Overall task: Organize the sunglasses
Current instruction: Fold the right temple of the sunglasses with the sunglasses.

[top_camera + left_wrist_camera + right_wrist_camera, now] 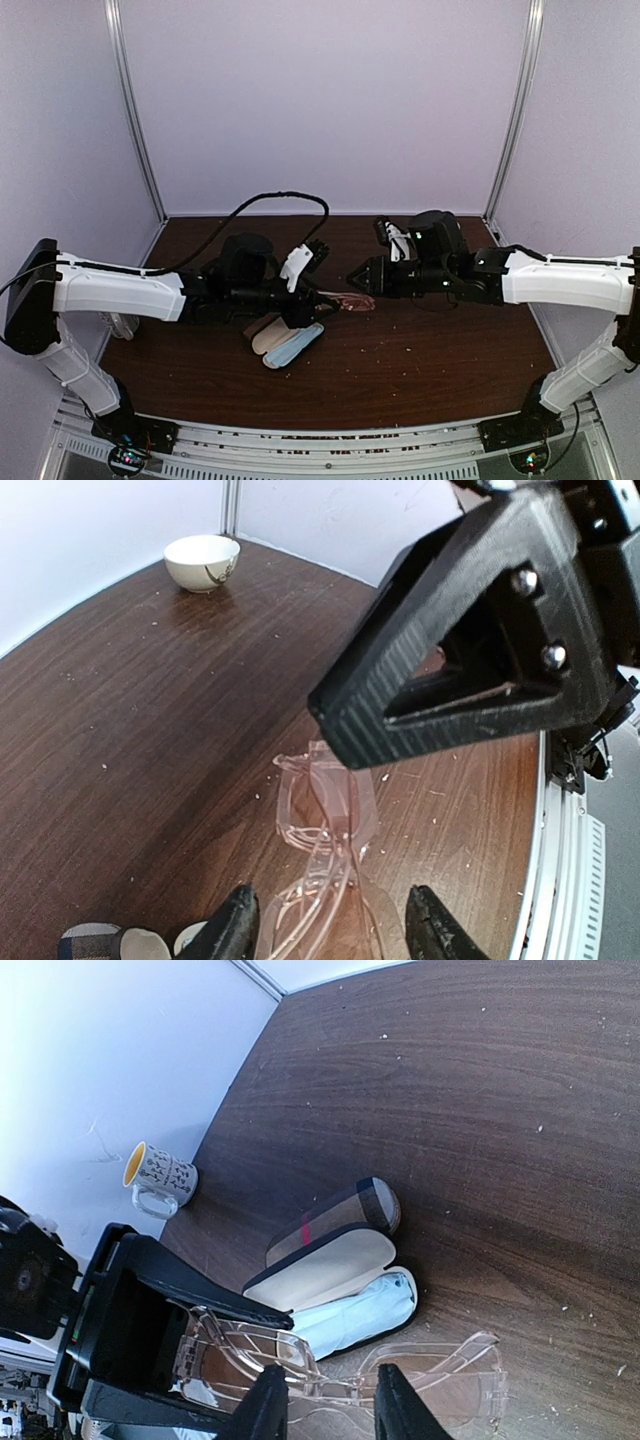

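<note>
A pair of sunglasses [355,301] with a thin pinkish see-through frame hangs just above the table's middle, between the two arms. My left gripper [325,298] is shut on one end of it. In the left wrist view the folded temples of the sunglasses [325,810] run down between the fingers of my left gripper [335,930]. My right gripper [356,272] is open. In the right wrist view its tips [330,1405] straddle the bridge of the sunglasses [450,1380]. The left gripper's black fingers [200,1290] bracket the lens end at the left.
An open black case [355,1320] lined with pale blue cloth lies beside a brown case with a red mark [330,1222], just near-left of the glasses. A patterned mug [158,1180] stands by the left wall. A white bowl [203,560] sits in a far corner.
</note>
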